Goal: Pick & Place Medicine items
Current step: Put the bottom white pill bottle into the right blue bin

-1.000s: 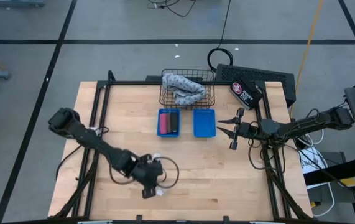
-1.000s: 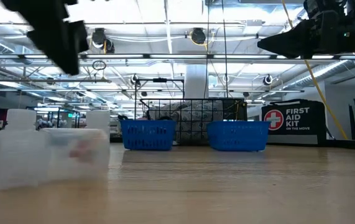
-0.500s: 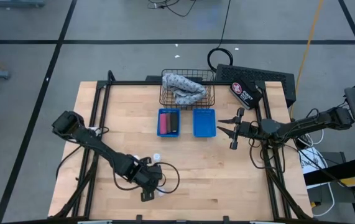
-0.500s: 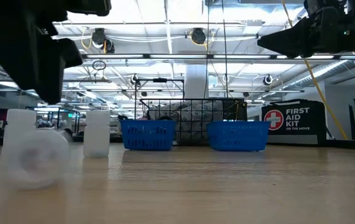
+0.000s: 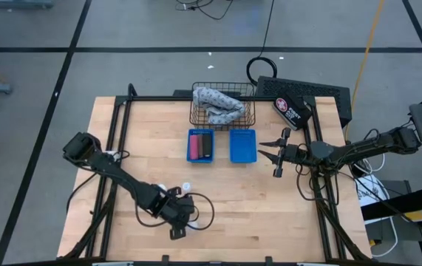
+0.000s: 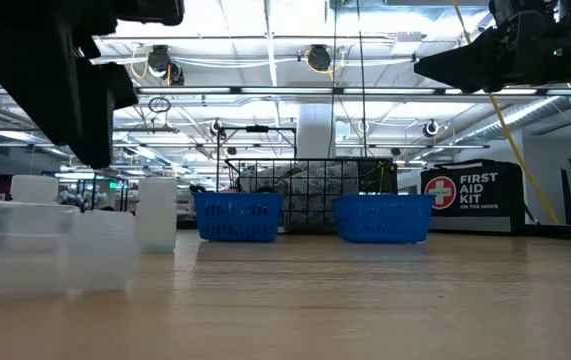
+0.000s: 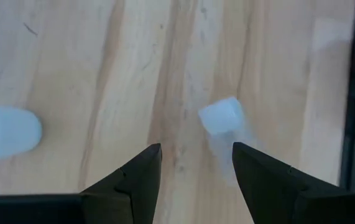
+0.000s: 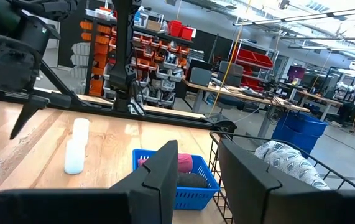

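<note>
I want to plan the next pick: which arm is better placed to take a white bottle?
The left. Its gripper hangs with open jaws just by a small white bottle; the right gripper waits beside the blue bins, away from the bottles.

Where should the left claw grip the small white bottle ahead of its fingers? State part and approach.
Grip the white bottle by its round side wall, straight down from above. It seems to lie on its side, cap away from the fingers, so the open left claw can straddle it once centred; it sits nearer one finger. The right claw waits near the blue bin.
</note>
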Controlling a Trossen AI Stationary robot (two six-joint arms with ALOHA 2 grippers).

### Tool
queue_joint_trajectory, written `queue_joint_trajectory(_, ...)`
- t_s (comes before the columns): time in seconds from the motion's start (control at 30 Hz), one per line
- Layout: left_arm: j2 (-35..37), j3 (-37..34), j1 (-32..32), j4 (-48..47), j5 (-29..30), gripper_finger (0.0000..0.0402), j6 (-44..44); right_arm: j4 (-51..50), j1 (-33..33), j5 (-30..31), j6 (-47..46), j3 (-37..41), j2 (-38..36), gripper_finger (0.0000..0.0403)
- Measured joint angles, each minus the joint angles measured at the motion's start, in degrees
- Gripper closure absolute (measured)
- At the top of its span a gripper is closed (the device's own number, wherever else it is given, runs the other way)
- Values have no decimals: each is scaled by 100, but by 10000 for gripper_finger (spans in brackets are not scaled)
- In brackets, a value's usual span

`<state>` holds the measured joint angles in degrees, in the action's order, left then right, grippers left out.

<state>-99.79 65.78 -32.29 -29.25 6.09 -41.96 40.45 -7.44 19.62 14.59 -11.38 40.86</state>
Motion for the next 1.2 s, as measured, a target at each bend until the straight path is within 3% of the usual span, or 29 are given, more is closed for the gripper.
queue_joint_trajectory(0.33, 0, 0, 27, -72, -59, 194, -1350, 4, 0, 0, 0, 0, -1, 298)
queue_joint_trajectory(0.57, 0, 0, 48, 47, 170, 192, -804, 4, 0, 0, -2, 0, 0, 298)
queue_joint_trajectory(0.93, -391, 0, 64, 275, -350, 114, -914, 4, 0, 0, -22, 0, -1, 298)
queue_joint_trajectory(1.2, -501, -2, 51, 443, -65, 105, -48, 3, 0, 0, -20, 0, 0, 298)
